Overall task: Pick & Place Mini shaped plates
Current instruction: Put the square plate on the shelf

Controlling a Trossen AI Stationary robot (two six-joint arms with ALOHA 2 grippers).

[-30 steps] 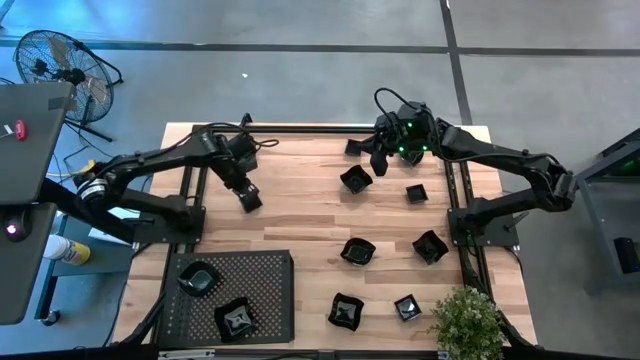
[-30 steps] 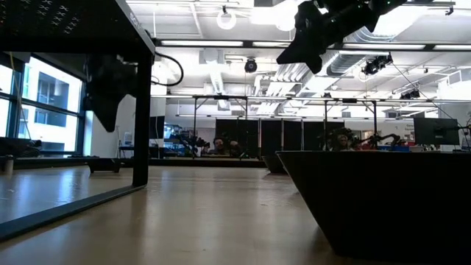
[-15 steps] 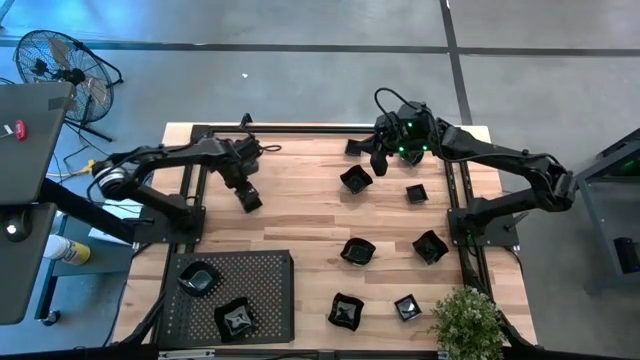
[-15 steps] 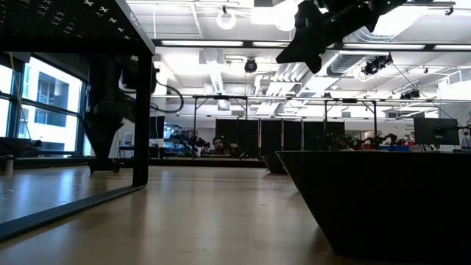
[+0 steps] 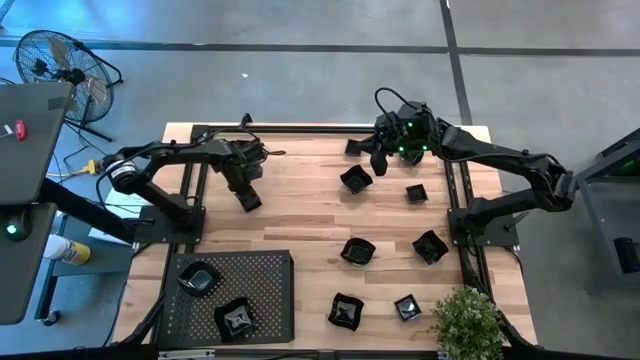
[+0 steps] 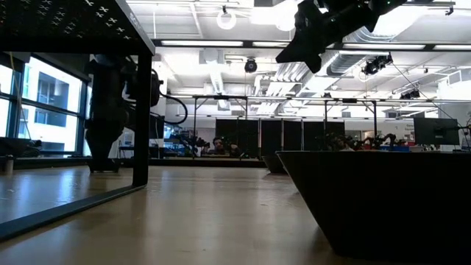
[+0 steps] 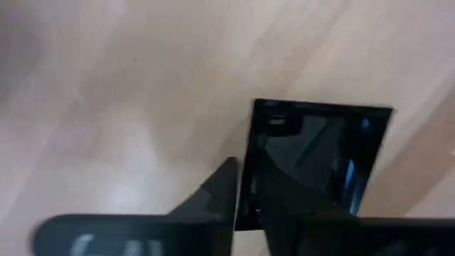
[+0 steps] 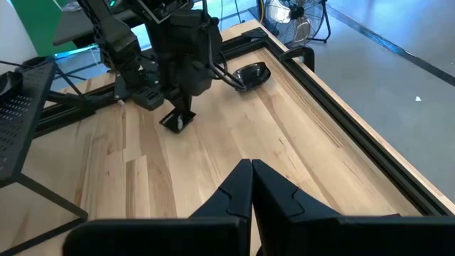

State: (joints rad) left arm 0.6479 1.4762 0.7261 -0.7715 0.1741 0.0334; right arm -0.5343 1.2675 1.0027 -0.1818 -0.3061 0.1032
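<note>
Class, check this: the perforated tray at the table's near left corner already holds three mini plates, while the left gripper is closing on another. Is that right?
Not quite. The high view shows two mini plates in the perforated tray, not three. The left gripper is closing on a square plate.

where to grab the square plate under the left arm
Take the square plate by one straight side of its upturned rim, coming down from above: it looks to sit open side up on the table, too low for a side grip.

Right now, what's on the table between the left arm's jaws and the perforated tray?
Nothing: in the high view, only bare wood separates the left gripper, closing on a small square plate, from the perforated tray.
</note>
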